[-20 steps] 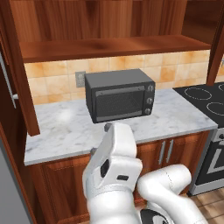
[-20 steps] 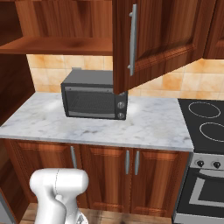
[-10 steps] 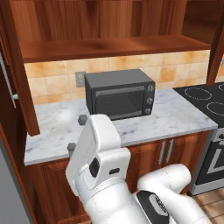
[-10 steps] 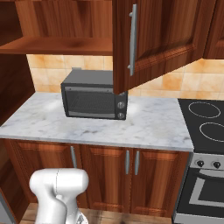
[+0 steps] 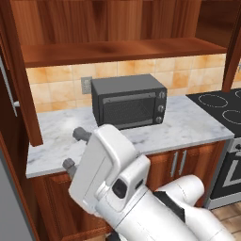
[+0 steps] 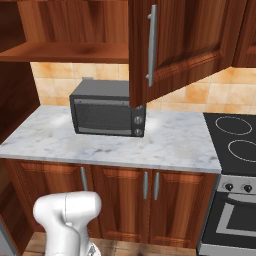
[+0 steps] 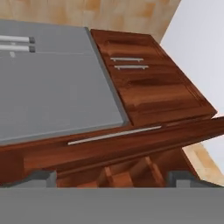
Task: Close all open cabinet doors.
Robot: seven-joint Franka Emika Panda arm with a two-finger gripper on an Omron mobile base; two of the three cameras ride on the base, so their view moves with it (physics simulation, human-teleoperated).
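Note:
Two upper cabinet doors stand open. The left cabinet door [image 5: 23, 89] is seen edge-on, swung out over the counter's left end. The right cabinet door [image 6: 185, 45] hangs open above the counter, its long silver handle [image 6: 151, 45] facing me. My gripper [image 5: 75, 149] is open and holds nothing. It points left toward the left door, at about counter height and well short of it. In the rolled hand view, that door [image 7: 131, 148] and its bar handle [image 7: 113, 135] cross the frame just beyond my spread fingertips [image 7: 41, 177].
A dark toaster oven [image 5: 128, 101] sits on the marble counter [image 5: 197, 127] under the bare open shelf [image 5: 117, 49]. A black cooktop [image 6: 235, 140] lies to the right. A grey fridge [image 7: 48, 96] stands to the left. Lower cabinet doors [image 6: 125, 200] are shut.
The arm has swung left and its hand has turned toward the left open door. The jaws stayed wide. The doors and the base have not moved.

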